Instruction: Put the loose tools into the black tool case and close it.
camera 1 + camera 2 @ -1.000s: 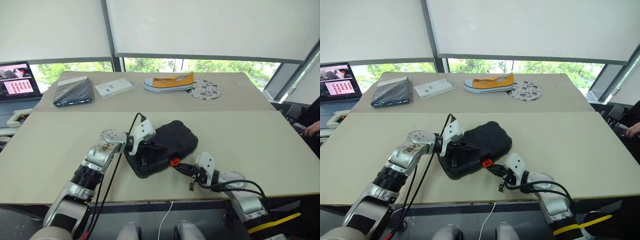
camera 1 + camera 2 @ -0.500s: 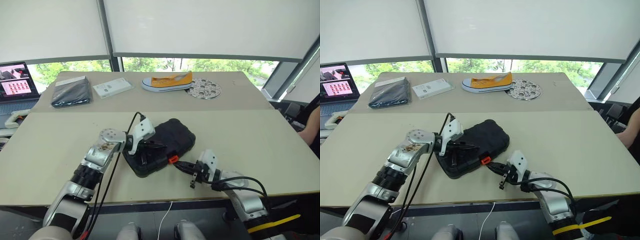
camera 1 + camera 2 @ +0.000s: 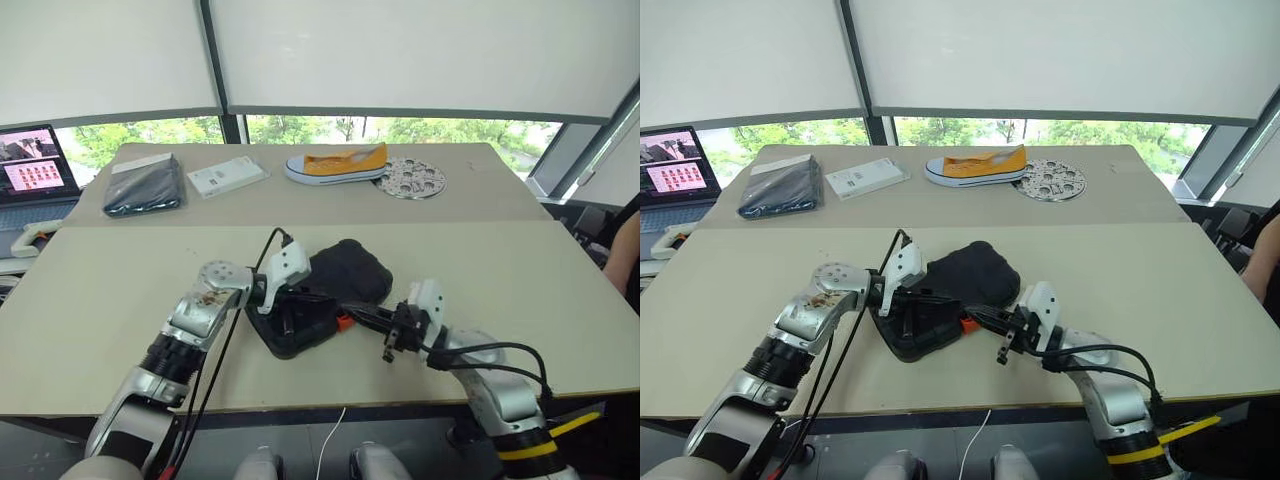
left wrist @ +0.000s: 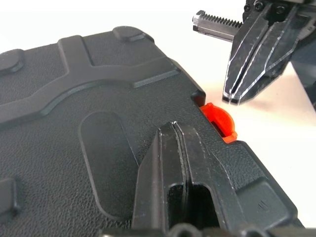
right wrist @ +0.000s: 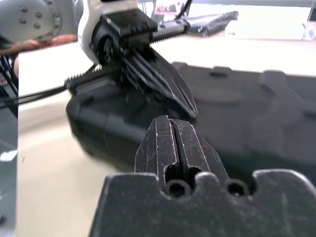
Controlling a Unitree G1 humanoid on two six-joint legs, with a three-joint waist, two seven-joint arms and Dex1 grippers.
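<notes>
Black moulded plastic tool case (image 3: 318,293), orange latch (image 4: 217,120) facing right gripper (image 3: 352,316); left gripper (image 4: 174,127) atop lid; both pairs of fingers together, empty.

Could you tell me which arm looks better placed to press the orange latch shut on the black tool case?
Probably the right. The right gripper, fingers shut, sits just beside the orange latch at the black tool case's front edge. The left gripper, also shut, rests on the lid, better suited to steadying it.
</notes>
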